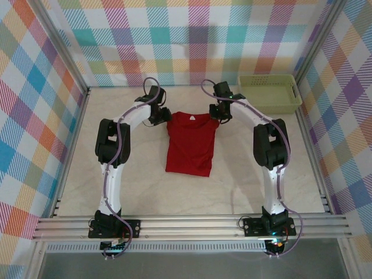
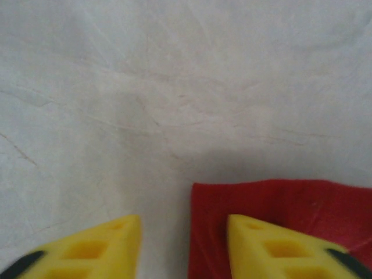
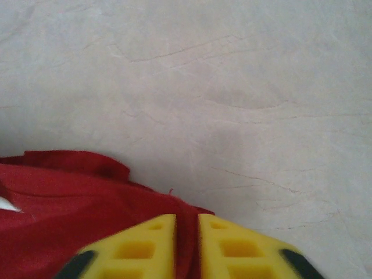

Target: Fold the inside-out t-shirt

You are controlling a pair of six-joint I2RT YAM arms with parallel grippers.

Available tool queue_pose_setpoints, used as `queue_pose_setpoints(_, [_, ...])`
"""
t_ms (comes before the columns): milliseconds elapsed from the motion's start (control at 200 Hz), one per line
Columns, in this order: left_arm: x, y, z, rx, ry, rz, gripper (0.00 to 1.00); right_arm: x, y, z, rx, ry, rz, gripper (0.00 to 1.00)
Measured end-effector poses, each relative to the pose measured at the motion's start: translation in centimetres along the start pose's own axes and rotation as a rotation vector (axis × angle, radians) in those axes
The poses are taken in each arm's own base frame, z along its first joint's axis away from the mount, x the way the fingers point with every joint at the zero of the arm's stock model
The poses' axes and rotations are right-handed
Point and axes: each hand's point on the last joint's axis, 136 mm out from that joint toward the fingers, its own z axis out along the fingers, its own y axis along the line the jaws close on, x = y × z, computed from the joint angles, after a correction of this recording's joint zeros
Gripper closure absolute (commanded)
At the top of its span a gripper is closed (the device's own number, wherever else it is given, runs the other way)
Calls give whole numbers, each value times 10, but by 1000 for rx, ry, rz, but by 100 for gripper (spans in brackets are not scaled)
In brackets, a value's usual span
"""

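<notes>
The shirt (image 1: 190, 145) lies flat in the middle of the desk (image 1: 232, 180). It forms a narrow red oblong with its collar at the far end and its hem towards the arm bases. A small white tag (image 1: 190, 116) shows at the collar.

The left end effector (image 1: 160, 116) sits at the shirt's far left corner, low over the desk. In the left wrist view the left end effector (image 2: 183, 221) is wide. Its yellow fingers (image 2: 273, 250) stand well apart, with bare desk and the shirt's (image 2: 279, 203) edge in the gap. One finger is over cloth and the other over desk, and nothing is gripped.

The right end effector (image 1: 220, 113) sits at the shirt's far right corner. In the right wrist view the right end effector (image 3: 187, 220) is narrow. Its fingers (image 3: 139, 250) leave only a slit, and red cloth (image 3: 70, 197) shows in it. I cannot tell whether they pinch the cloth or merely straddle it. The tag (image 3: 7, 204) shows at the left edge of that view.

A pale green basket (image 1: 273, 106) stands at the far right of the desk, well apart from the shirt.
</notes>
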Motion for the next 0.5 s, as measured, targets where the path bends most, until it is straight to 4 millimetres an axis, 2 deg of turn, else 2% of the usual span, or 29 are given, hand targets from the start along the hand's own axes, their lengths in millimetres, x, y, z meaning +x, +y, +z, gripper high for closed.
queue_pose_setpoints(65, [1,2,0,0,8,-16,28,0,-5,2,7,6,0,42])
queue_pose_setpoints(175, [5,2,-7,19,2,-16,23,2,-12,-1,9,8,14,29])
queue_pose_setpoints(350, [29,4,-28,70,16,-16,24,31,-10,-17,-69,59,86,20])
queue_pose_setpoints(500, [37,-6,-25,124,18,0,25,47,1,-12,-149,92,154,17])
